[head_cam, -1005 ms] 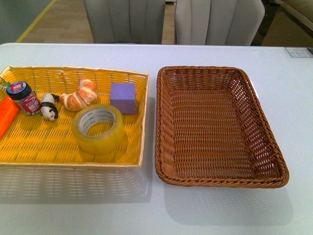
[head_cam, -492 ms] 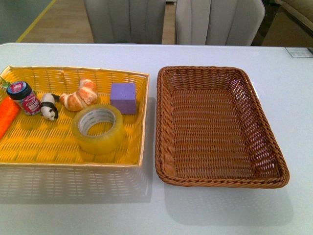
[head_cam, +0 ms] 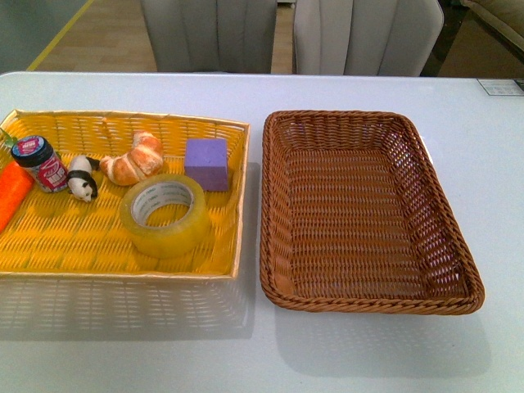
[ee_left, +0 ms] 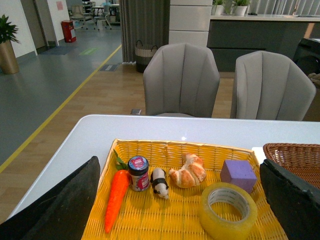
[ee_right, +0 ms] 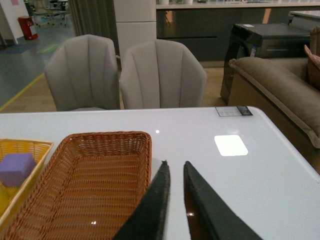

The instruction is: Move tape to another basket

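The left gripper (ee_left: 178,163) is holding its jaws wide apart, with nothing between them. The right gripper (ee_right: 175,165) is keeping its jaws almost closed, a thin slit showing, and is gripping nothing.

The tape (head_cam: 168,237) is lying flat, hole up, in the yellow basket (head_cam: 74,246). Just behind the tape a purple block (head_cam: 206,162) is sitting. Behind and left of the tape a croissant (head_cam: 135,161), a panda figure (head_cam: 82,178), a jar (head_cam: 41,164) and a carrot (head_cam: 12,192) are lying in a row. Right of the tape, apart from it, the basket (head_cam: 368,303) is resting.

The worktop (head_cam: 327,90) is showing white, smooth and glossy, throwing back ceiling light. Beyond the tape 2 grey chairs (ee_left: 181,80) are standing at the far edge. Further back a wooden floor with a yellow line (ee_left: 60,107), a potted plant (ee_left: 7,47), a red bin (ee_left: 68,31) and a brown sofa (ee_right: 280,95) are showing.

The jar is wearing a red label, and the tape's core is carrying print; both are too small to read. A printed card (ee_right: 237,111) far right of the tape is also unreadable.
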